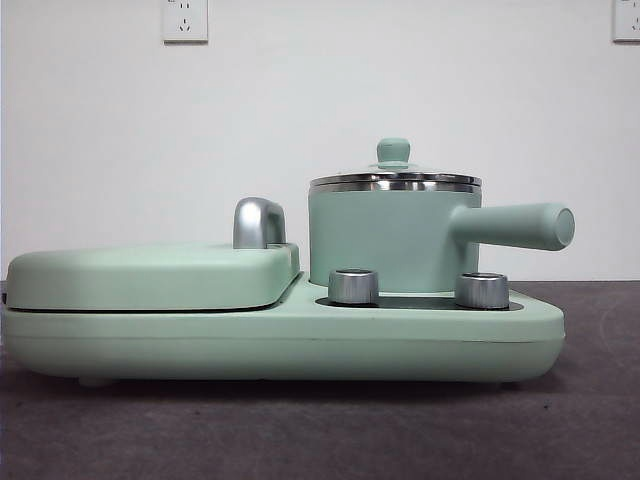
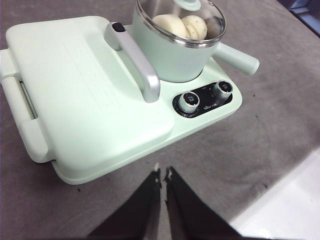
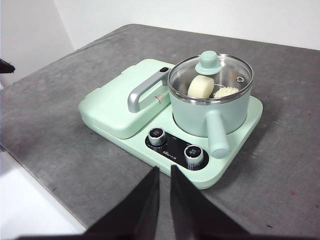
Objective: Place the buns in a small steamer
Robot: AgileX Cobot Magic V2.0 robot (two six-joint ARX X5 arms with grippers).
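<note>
Inside, two pale buns are sitting under the lidded steamer, well apart at twelve o'clock from both pressed-together pincers.

Mint-green steamer with steel rim, cream-white bun, green-dotted white bun, grey table

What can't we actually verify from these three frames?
- Front view: the buns, hidden by the small steamer wall; only the wrist views show them through the glass lid.
- Left wrist view: the lid knob, cut off by the picture edge.
- Both wrist views: markings by the dials, too small to read.
- Left gripper and right gripper: jaws nearly together, holding nothing.
</note>
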